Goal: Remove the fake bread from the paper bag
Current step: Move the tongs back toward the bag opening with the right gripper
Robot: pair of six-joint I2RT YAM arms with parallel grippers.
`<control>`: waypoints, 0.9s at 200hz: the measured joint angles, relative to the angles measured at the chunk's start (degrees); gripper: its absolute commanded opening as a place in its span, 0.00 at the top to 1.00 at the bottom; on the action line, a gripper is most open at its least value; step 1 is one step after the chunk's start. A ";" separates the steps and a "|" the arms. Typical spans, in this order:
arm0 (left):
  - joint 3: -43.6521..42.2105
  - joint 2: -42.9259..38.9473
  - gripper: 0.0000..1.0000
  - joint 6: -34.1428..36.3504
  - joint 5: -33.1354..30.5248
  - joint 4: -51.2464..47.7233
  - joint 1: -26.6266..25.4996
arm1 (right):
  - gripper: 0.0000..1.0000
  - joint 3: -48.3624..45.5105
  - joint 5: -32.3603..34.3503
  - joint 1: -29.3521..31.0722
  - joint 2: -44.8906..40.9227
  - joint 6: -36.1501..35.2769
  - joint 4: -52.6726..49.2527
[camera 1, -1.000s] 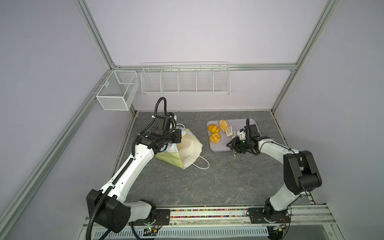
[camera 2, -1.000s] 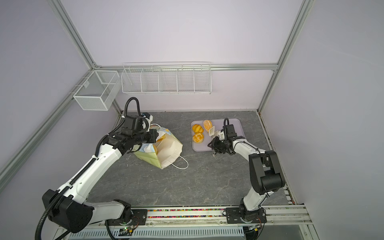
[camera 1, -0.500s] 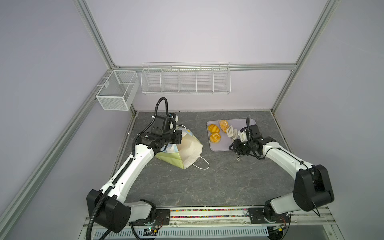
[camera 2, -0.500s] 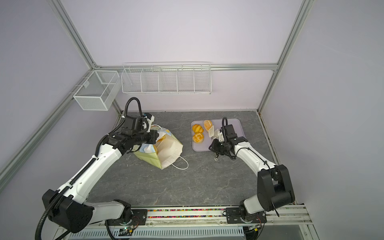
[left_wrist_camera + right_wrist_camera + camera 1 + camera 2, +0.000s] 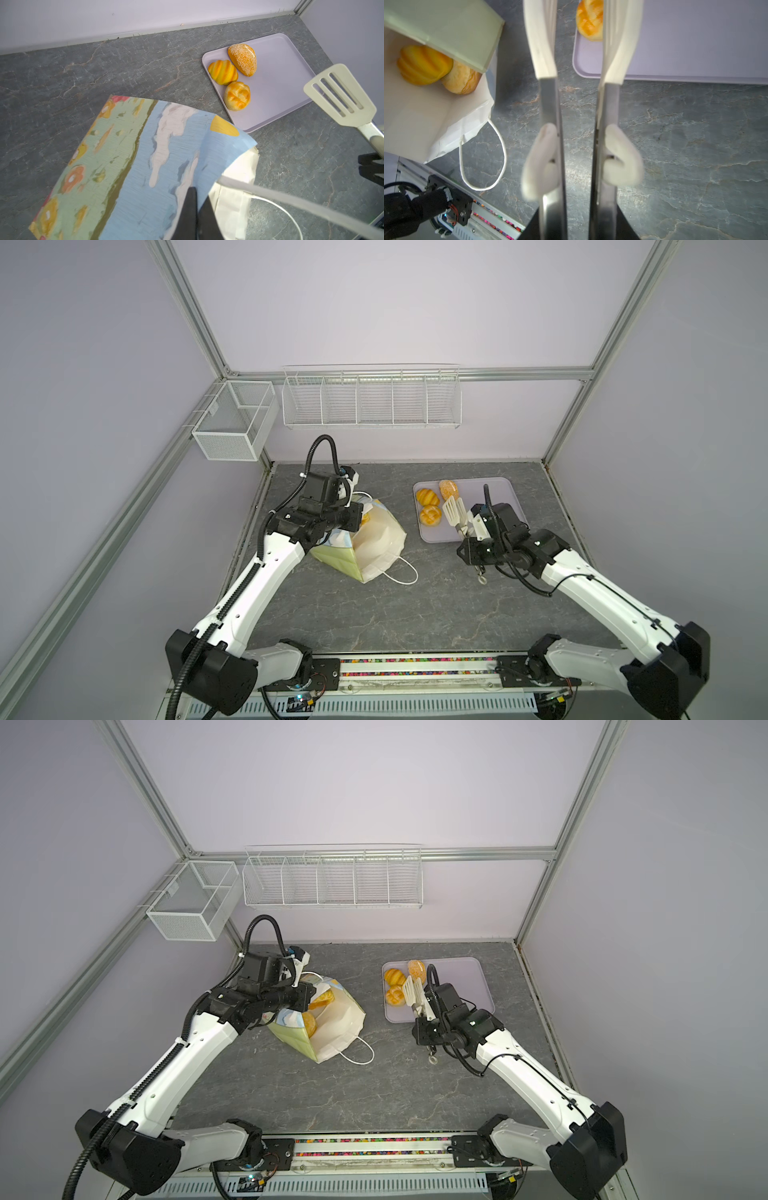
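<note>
Fake bread (image 5: 431, 515): three pieces sat on the tray (image 5: 469, 487), right of centre; at least two lay inside the paper bag (image 5: 376, 537), left of centre. Left pincer (image 5: 198, 195) clamped its rim; right pincer (image 5: 577, 224) gripped empty tongs (image 5: 452, 508).

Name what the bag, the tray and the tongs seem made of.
Bag: matte paper, creased and folded. Tray: smooth lilac, probably plastic, with soft sheen. Tongs: shiny steel-like arms, cream matte heads, perhaps silicone or plastic.
</note>
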 measured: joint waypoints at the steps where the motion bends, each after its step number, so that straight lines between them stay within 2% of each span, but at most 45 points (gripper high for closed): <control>1: -0.04 -0.07 1.00 0.09 0.00 0.00 -0.09 | 0.66 0.02 0.13 0.24 -0.13 0.00 -0.07; 69: -2.16 -2.23 1.00 5.90 -3.06 0.00 -5.27 | 0.66 6.25 11.54 21.97 -2.75 1.05 -7.02; 108: -3.74 -4.70 1.00 7.78 -5.64 -0.66 -6.93 | 0.66 12.13 18.73 34.05 0.92 2.51 -11.91; 139: -7.34 -8.85 1.00 9.77 -6.29 0.85 -6.95 | 0.66 13.86 21.03 39.45 5.97 3.13 -13.44; 180: -14.95 -14.64 1.00 12.70 -4.31 5.20 -6.97 | 0.66 15.34 20.52 41.99 14.45 2.60 -12.46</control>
